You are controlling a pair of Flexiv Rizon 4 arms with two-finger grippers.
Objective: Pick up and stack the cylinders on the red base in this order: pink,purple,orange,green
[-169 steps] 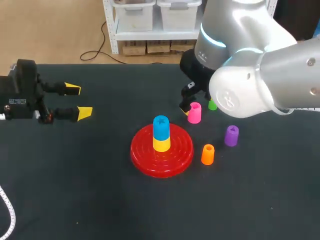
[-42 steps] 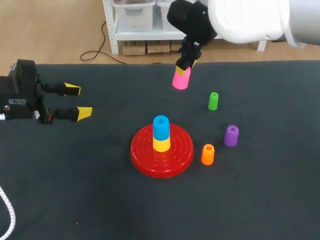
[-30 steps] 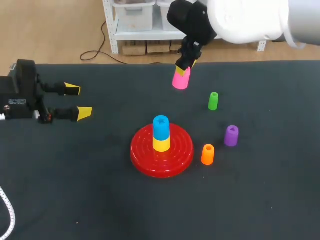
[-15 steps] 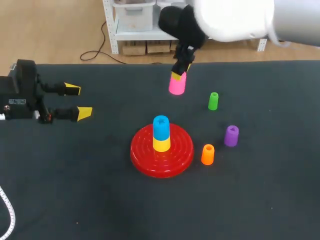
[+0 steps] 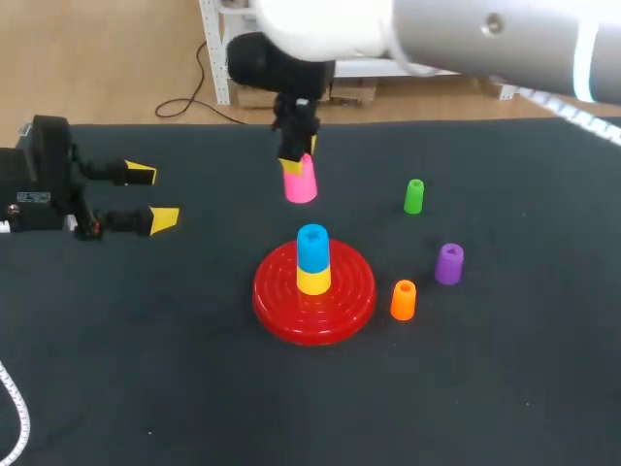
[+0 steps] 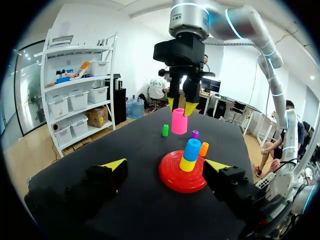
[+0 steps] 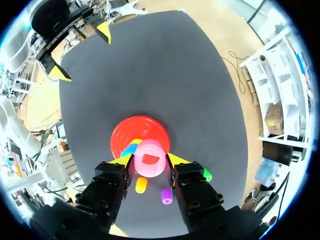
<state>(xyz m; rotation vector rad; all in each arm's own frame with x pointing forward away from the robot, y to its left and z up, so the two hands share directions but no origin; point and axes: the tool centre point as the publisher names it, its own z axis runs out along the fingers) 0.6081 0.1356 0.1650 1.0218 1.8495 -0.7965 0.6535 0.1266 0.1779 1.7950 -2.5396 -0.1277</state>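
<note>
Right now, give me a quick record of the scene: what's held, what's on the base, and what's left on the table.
held: pink cylinder, between the right fingers, in the air
on red base: blue piece atop yellow piece
standing on table: green cylinder, purple cylinder, orange cylinder
left fingers: open, empty

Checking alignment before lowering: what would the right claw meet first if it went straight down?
Probably the round red base, near its rim. The pink cylinder in the right claw hangs beside the blue-on-yellow stack, not over it. Depth is unclear.
</note>
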